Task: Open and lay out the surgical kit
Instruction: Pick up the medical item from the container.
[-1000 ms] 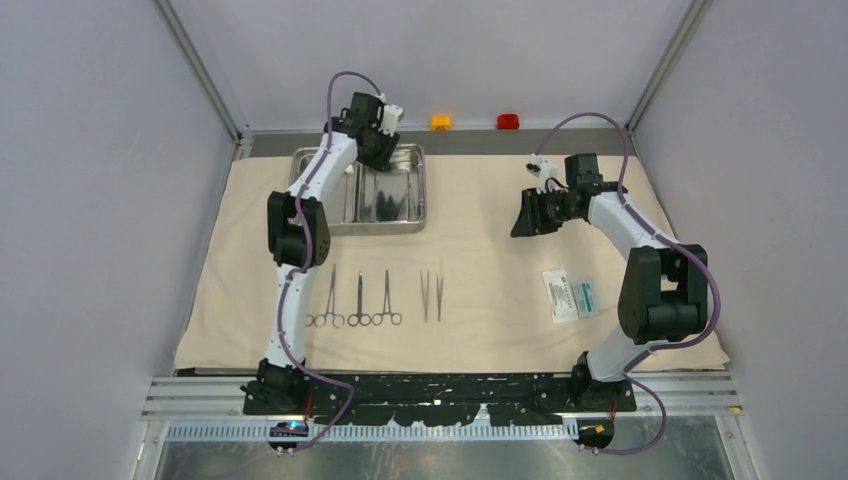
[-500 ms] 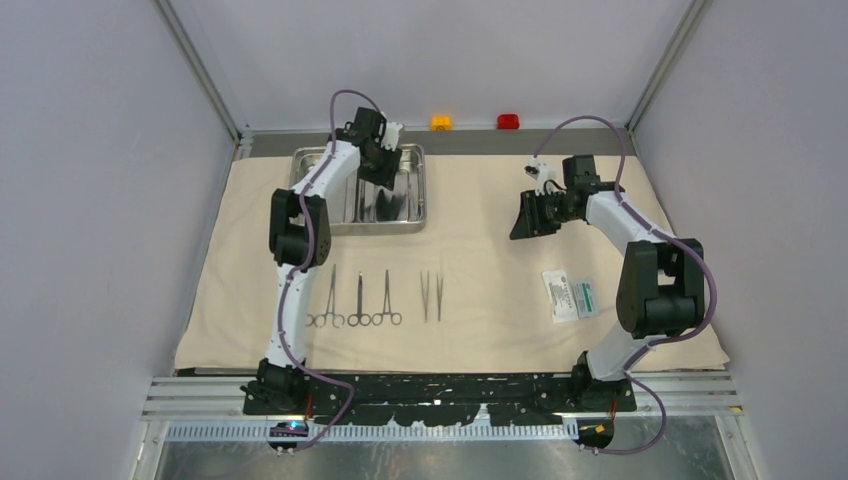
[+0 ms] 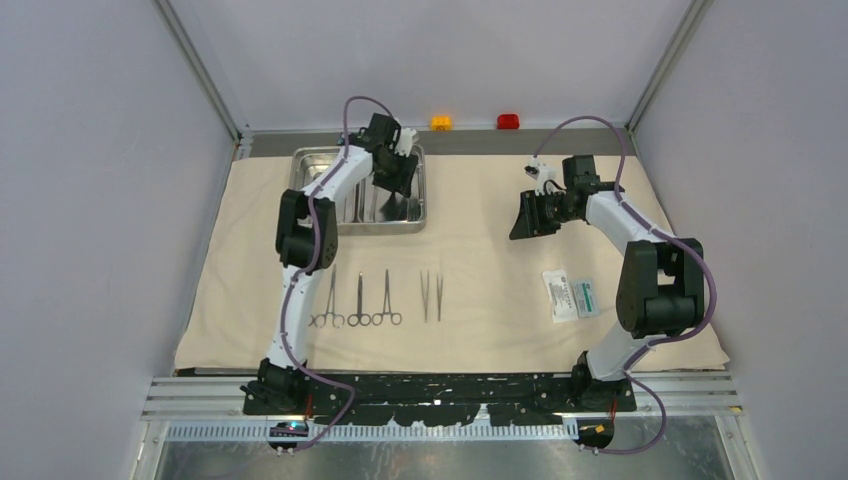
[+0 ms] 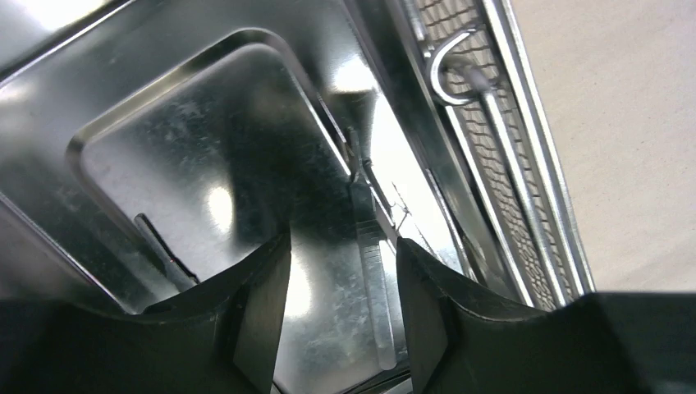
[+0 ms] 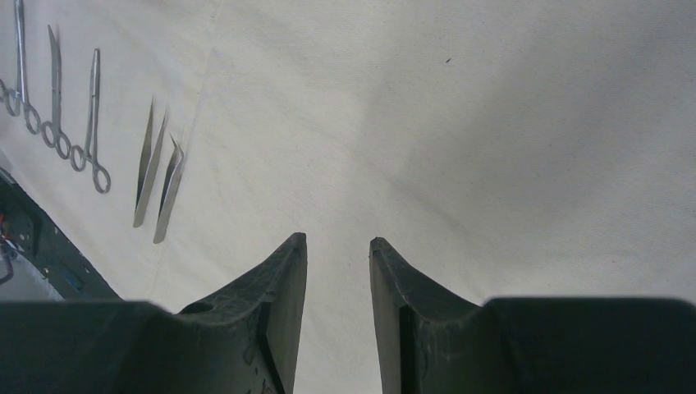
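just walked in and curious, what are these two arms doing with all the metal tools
A surgical kit is being laid out on a beige cloth. Four ring-handled instruments, two tweezers and a white-and-green packet lie side by side on it. The left gripper hangs open inside the steel tray, over a slim flat tool. The right gripper hovers open and empty above bare cloth.

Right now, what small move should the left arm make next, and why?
Probably lower the left gripper and close it on the thin tool in the tray. The gripper is open, and the tool lies right under its gap, not yet held.
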Available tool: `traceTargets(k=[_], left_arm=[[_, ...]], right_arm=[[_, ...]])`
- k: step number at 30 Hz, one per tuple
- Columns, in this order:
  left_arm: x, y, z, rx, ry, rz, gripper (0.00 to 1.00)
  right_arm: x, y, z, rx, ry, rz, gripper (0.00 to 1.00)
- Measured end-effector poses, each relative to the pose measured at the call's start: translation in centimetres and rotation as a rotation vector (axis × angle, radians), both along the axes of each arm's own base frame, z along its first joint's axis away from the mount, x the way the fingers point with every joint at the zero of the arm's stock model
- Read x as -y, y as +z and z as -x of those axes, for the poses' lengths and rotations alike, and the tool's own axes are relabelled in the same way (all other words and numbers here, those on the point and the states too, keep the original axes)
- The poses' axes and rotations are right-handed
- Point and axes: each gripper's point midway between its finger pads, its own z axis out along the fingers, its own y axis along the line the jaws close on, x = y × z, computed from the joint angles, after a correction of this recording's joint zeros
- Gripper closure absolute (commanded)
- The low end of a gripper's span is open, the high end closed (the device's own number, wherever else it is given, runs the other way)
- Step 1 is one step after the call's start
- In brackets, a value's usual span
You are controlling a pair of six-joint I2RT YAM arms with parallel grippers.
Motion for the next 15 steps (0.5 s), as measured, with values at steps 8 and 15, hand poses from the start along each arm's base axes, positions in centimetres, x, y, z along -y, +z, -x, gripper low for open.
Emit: traceTargets(k=[8, 15], left_arm=[[1.5, -0.5, 0.4, 0.056, -0.053, -0.095, 0.5], [0.9, -0.7, -0.3, 0.122, -0.062, -0.205, 0.61]], right_arm=[[-0.1, -0.1, 0.0, -0.006, 0.002, -0.003, 0.61], [-0.1, -0.1, 0.0, -0.006, 0.004, -0.008, 0.6]])
